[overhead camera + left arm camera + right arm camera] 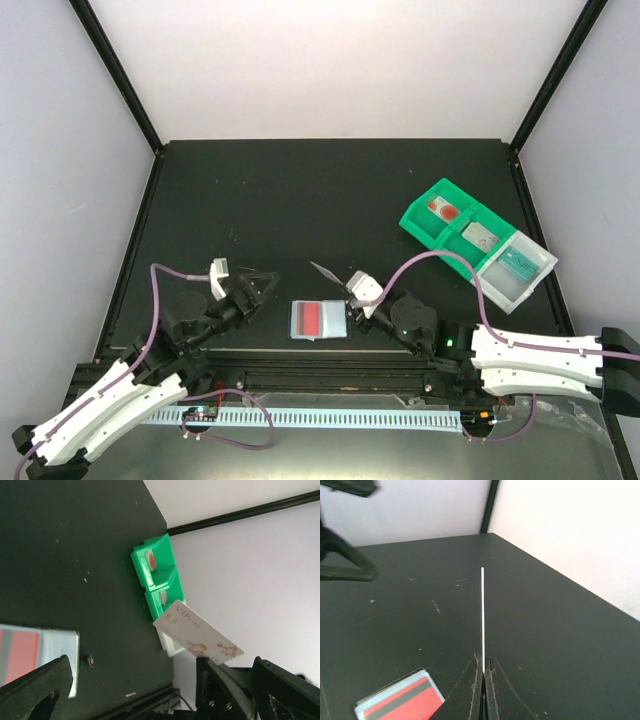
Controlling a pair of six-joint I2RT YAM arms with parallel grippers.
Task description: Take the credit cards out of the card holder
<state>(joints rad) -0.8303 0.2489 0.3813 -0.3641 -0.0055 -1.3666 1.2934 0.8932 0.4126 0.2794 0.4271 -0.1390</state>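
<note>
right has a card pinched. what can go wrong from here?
1. The right fingers pinch the white card by one edge only; it could pivot or slip before reaching the green tray.
2. The left fingers are open and off the card holder, so it may slide when the red card is pulled.

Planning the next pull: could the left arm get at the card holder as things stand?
Probably yes. The left gripper is open just left of the card holder, with bare table between. The right gripper, shut on a white card, is at the holder's right corner.
</note>
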